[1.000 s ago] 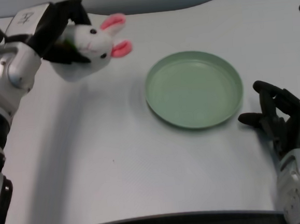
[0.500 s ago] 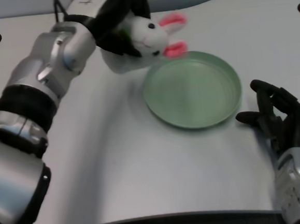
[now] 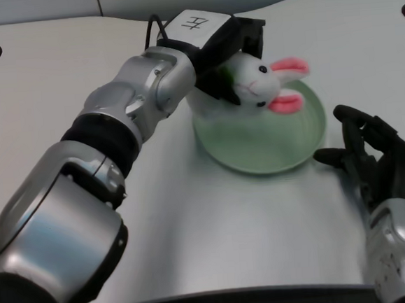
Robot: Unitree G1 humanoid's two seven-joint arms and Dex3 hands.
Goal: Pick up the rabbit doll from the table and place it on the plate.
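Now we grip the rabbit doll [image 3: 259,84] in our left hand [image 3: 228,55], black fingers wrapped round its body. We hold it over the green plate [image 3: 272,146], pink ears pointing right.

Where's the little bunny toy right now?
In the head view, the rabbit doll is held in the left hand over the far left part of the green plate, its pink ears pointing right.

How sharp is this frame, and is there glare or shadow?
Head view: soft throughout; the white plush rabbit doll and black left hand look slightly smeared; faint sheen on the round green plate; diffuse arm shadow on the white table.
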